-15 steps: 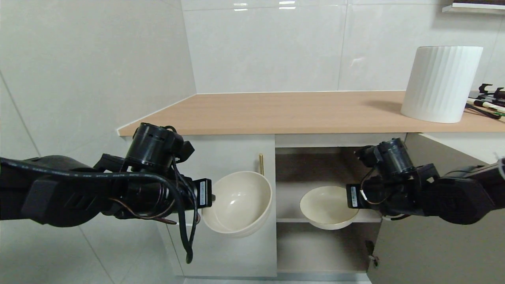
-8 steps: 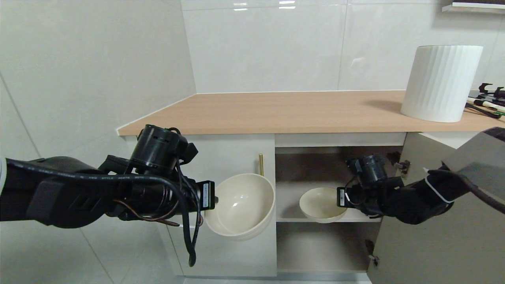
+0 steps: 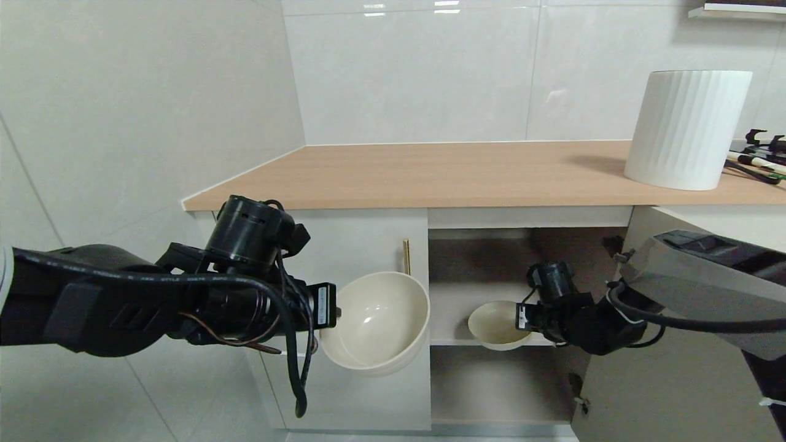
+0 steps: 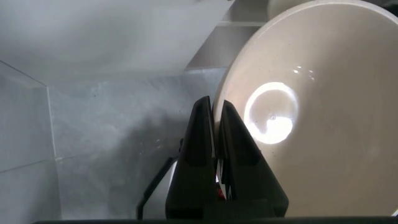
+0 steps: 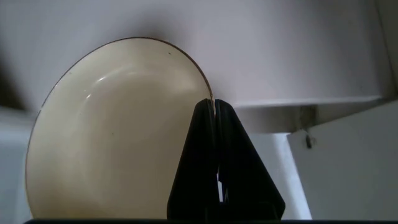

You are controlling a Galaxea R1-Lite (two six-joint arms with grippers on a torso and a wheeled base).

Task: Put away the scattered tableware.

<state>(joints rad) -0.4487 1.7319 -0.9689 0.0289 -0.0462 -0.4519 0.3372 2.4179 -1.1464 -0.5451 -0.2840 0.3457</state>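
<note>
- We see the left gripper (image 4: 214, 109) clenched on the rim of a large cream bowl (image 3: 377, 322) — one finger inside the rim, the other outside.
- That bowl hangs in the air, tilted so its hollow faces up and toward us, in front of the closed door (image 3: 362, 239) of the cupboard (image 3: 528, 218), just below the brass handle (image 3: 406, 255).
- The right gripper (image 5: 214, 106) is pinched tight on the rim of a smaller cream bowl (image 3: 494, 324), its fingers meeting over the bowl's edge.
- The smaller bowl sits inside the open half of the cupboard, at the front edge of the shelf (image 3: 454, 307), hollow side up. Its underside reaches slightly past the shelf's lip, and we cannot tell whether it rests on the board or is only held there.
- The open door (image 3: 645, 380) stands on the right, beside the right arm.
- Above the cupboard runs the wooden worktop (image 3: 442, 172) — a white ribbed container (image 3: 688, 129) stands upright on its right end, well apart from both bowls.
</note>
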